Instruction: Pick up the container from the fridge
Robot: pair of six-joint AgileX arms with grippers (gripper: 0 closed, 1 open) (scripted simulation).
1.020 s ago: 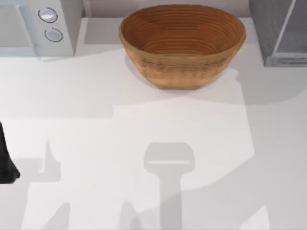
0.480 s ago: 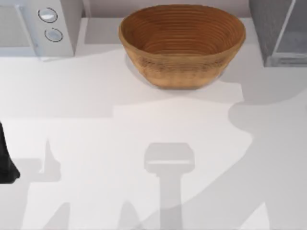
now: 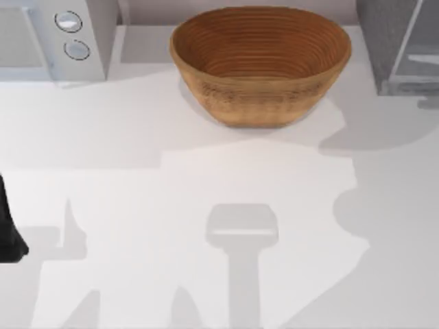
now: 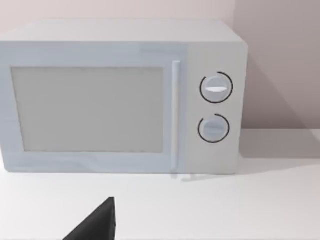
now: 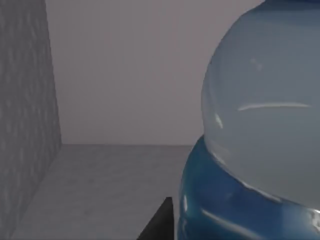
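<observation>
Although my right gripper is pushed deep into the fridge (image 5: 30, 125), I cannot tell from here how far its jaws stand apart or whether they hold anything; one dark tip (image 5: 159, 223) pokes up just beside the container (image 5: 260, 130), and that is all I get of it. The container looms very close in my right wrist view, a rounded clear body above a glossy blue part that I take for the cap (image 5: 220, 210), so it seems to lie tilted or turned over relative to my wrist rather than standing square to it. It sits inside the fridge, near the speckled grey side wall and in front of the pale back wall, on the grey floor of the compartment.

From above, the fridge (image 3: 384, 48) stands to the right of the basket (image 3: 260, 62), at the table's far corner, its glassy front panel (image 3: 420, 48) facing the near edge of the table. The microwave (image 3: 55, 38) stands well to the left of the basket, and my left arm (image 3: 8, 229) is parked far from the fridge; its wrist looks straight at the microwave door, and I cannot tell its jaw state either.

I judge the bottle light and thin-walled, smooth and likely slippery, apt to dent or squirt out under a hard pinch. The cap looks stiffer, so the neck just under it, or the cap itself, seems the safer hold, with the squeeze kept gentle.
</observation>
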